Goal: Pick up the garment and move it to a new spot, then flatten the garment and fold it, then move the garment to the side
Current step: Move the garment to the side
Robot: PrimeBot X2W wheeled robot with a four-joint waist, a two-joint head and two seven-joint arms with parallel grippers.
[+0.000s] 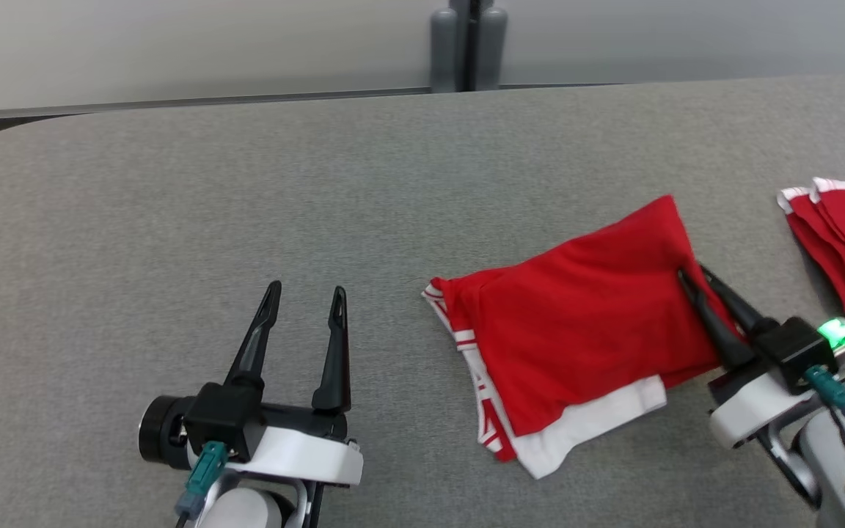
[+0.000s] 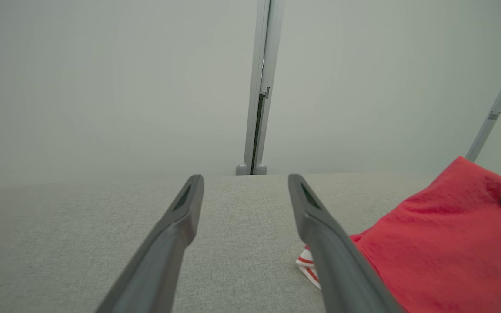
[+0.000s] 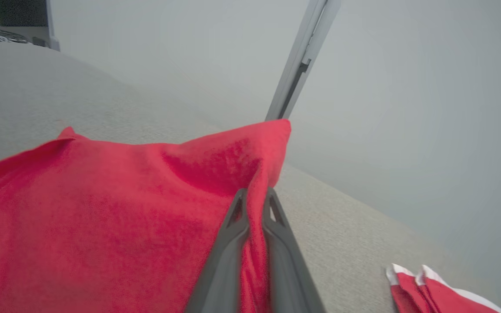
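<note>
A folded red garment with a white waistband lies on the grey table, right of centre. My right gripper is shut on the garment's right edge. In the right wrist view a ridge of red cloth is pinched between the two dark fingers of the right gripper. My left gripper stands open at the lower left, well left of the garment, with nothing between its fingers. The left wrist view shows the left gripper open over bare table, with the garment at the right.
A stack of folded red garments with white trim lies at the table's right edge, also in the right wrist view as red folded pieces. A grey post stands behind the table's far edge.
</note>
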